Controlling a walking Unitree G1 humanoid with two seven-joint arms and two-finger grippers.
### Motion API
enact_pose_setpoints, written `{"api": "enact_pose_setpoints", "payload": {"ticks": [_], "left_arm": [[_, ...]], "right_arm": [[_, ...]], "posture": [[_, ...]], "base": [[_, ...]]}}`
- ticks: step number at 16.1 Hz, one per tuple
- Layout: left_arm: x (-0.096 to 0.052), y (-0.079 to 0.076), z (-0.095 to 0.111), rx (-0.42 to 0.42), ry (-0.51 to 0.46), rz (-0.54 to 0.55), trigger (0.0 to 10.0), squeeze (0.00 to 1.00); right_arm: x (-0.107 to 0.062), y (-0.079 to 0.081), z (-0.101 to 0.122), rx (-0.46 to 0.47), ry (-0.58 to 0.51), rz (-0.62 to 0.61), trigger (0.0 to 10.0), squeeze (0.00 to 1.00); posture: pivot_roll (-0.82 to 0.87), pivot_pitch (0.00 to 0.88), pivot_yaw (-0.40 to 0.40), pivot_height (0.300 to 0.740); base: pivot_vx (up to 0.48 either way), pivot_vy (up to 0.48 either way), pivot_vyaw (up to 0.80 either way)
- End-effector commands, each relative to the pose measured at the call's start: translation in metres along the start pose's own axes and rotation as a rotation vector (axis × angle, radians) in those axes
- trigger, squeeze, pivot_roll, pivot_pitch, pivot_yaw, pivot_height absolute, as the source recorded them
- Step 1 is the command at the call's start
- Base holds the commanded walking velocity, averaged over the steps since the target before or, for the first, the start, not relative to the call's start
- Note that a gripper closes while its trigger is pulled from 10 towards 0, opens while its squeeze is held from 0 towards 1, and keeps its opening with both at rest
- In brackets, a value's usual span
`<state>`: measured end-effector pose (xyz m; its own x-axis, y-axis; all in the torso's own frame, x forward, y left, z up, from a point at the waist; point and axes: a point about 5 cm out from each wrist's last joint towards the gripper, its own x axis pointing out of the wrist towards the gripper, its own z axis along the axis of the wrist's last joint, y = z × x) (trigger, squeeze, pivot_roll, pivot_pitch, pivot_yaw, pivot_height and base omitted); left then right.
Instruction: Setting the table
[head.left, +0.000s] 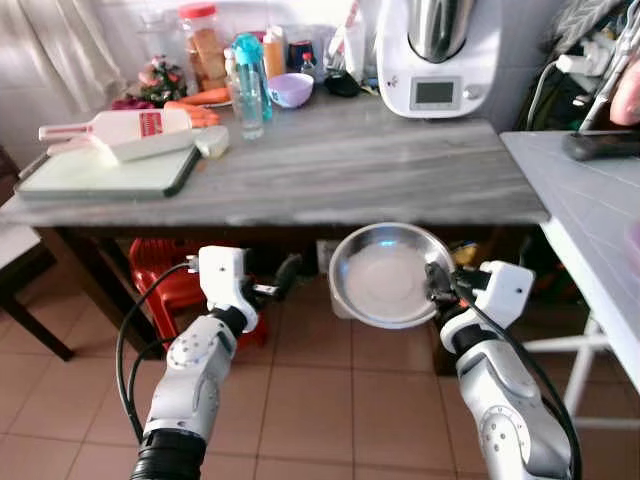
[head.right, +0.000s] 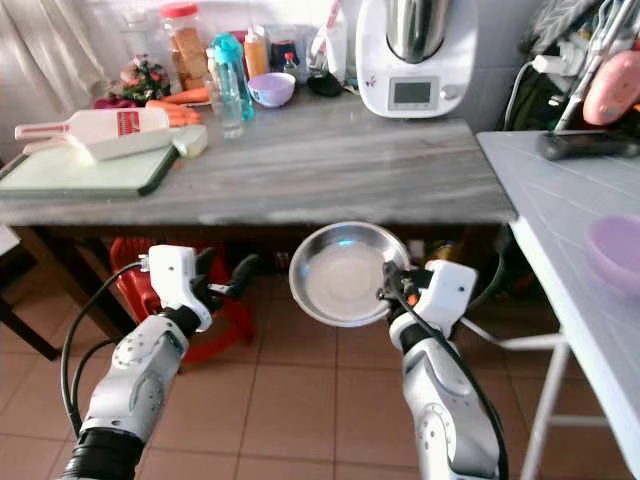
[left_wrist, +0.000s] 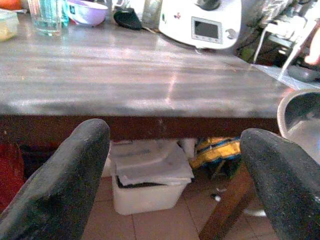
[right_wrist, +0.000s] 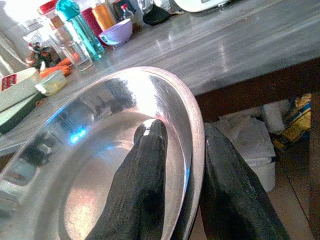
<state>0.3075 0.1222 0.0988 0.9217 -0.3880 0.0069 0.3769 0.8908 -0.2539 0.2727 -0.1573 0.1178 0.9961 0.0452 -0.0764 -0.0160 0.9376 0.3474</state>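
Right gripper (head.left: 436, 283) fingers (right_wrist: 142, 185) clamped on rim of round, shiny steel bowl (head.left: 388, 275), held tilted below grey streaked stone bench (head.left: 350, 160) front edge. Left gripper (head.left: 280, 281) fingers spread wide, empty. Terracotta tile floor (head.left: 330, 400) beneath.

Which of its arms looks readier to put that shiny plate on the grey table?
Right. The right gripper already pinches the steel plate by its rim, one finger inside and one outside, just before the table edge. The left gripper is open and holds nothing.
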Motion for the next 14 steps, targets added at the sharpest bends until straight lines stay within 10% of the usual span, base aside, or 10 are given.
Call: {"api": "enact_pose_setpoints", "payload": {"ticks": [1,14], "left_arm": [[0.0036,-0.0046,0.0034,0.006,-0.009,-0.016,10.0,0.0],[0.0049,-0.0072,0.0028,0.01,-0.004,-0.033,10.0,0.0]], "right_arm": [[0.0005,-0.0023,0.0045,-0.003,-0.016,-0.007,10.0,0.0],[0.0018,-0.0051,0.0053,0.007,-0.034,-0.042,10.0,0.0]], "posture": [[-0.04,0.001,0.062,0.74],[-0.05,0.002,0.062,0.74]], "base": [[0.386,0.0,0.44],[0.382,0.0,0.0]]}}
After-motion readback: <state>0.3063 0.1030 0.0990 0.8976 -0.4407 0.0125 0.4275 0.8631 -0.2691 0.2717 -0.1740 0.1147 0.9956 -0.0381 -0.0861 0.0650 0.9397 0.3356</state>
